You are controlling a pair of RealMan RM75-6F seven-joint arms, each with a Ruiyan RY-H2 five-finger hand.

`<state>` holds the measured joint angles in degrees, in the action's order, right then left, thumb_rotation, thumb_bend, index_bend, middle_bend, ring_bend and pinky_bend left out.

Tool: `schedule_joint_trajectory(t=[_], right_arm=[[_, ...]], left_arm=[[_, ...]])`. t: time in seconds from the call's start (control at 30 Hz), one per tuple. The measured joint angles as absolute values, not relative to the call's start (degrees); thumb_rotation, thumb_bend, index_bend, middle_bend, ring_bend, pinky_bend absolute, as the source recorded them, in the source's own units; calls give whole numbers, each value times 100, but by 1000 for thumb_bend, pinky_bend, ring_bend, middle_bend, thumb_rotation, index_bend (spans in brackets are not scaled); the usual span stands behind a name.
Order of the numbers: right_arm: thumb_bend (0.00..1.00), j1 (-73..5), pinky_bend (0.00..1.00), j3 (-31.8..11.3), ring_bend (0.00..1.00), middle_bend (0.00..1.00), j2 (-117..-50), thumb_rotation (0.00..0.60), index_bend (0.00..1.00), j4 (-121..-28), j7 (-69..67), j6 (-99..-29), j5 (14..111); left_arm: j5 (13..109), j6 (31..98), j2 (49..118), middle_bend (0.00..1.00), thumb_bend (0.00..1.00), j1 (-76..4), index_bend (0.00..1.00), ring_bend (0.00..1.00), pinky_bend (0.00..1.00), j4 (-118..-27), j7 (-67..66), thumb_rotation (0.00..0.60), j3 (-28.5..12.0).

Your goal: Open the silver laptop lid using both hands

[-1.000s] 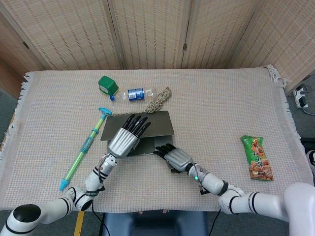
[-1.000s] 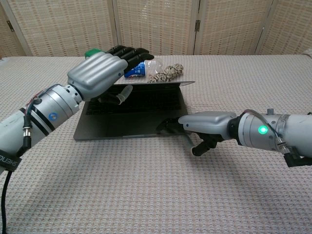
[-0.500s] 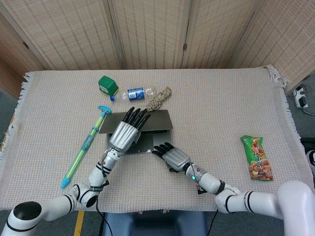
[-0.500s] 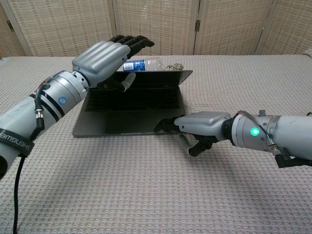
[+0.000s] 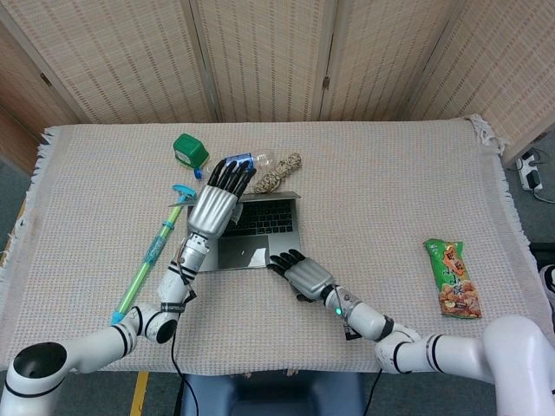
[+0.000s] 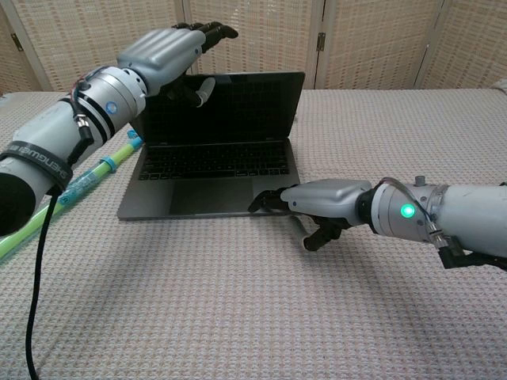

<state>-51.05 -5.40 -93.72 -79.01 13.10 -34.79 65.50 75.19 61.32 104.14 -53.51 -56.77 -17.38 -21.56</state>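
Observation:
The silver laptop [image 5: 257, 234] lies at the table's middle with its lid raised; in the chest view the dark screen [image 6: 238, 107] stands about upright over the keyboard [image 6: 214, 161]. My left hand [image 5: 215, 204] [image 6: 162, 55] is at the lid's top left edge, fingers stretched out over it and thumb in front of the screen. My right hand [image 5: 300, 274] [image 6: 321, 199] lies flat and low, its fingertips pressing the base's front right corner.
Behind the laptop are a green container [image 5: 190, 149], a water bottle [image 5: 257, 160] and a rope coil [image 5: 279, 176]. A long green and blue toy stick [image 5: 149, 258] lies left of the laptop. A snack bag [image 5: 454, 277] sits far right.
The lid has swung up from nearly flat to about upright. My left hand rose and moved back with its top edge. My right hand stayed pressed on the base's corner.

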Motion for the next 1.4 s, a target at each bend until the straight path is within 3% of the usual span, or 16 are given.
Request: schedule_joint_trajectory(t=[0.33,0.7,1.4], right_arm=[[964,-5188,0,-543,39,2,-9415,600,0,-7817,1297,-3476,6417],[964,-5239,0,-516,45,2,-9452,600,0,-7778,1316,-3507,6310],[966,-5305,0,-520,45,2,-9464,600,0,-7726,1225,-3533,6250]], left_arm=[[6722,5624,10130,56,583,-5621,0,0,0,-5489,-2065,600,-2538],[5895,5203,10062,3,416,-5767,0,0,0,-4983,-2231,600,-2703],[4234,4713,10121,0,373,-6054,0,0,0,-3953,-2969,600,-3071]])
